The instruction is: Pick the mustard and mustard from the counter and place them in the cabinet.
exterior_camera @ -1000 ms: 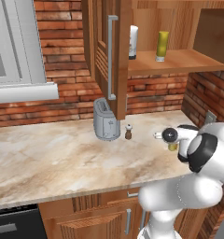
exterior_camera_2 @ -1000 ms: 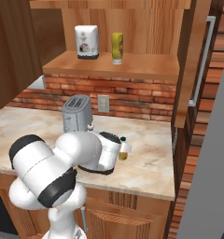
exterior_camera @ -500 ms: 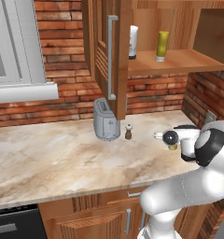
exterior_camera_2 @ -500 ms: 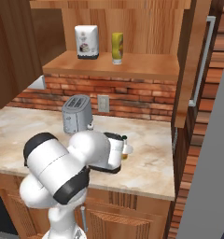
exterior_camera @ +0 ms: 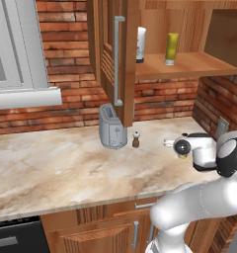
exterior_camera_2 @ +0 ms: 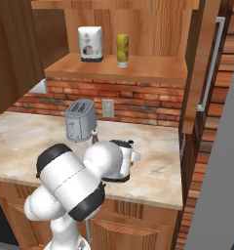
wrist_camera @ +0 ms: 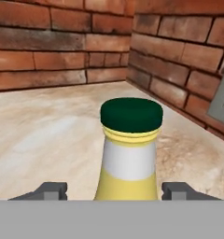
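Showing jaws spread either side of green-capped mustard (wrist_camera: 129, 154), hand view, second mustard (exterior_camera: 172, 48) shelved

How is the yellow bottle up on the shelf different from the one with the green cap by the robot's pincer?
The plain yellow bottle stands on the cabinet shelf; the green-capped mustard stands on the counter, between the pincer tips. The shelf bottle is a straight, dull-yellow cylinder; the counter one narrows to a neck with a white band. Both are upright and yellow.
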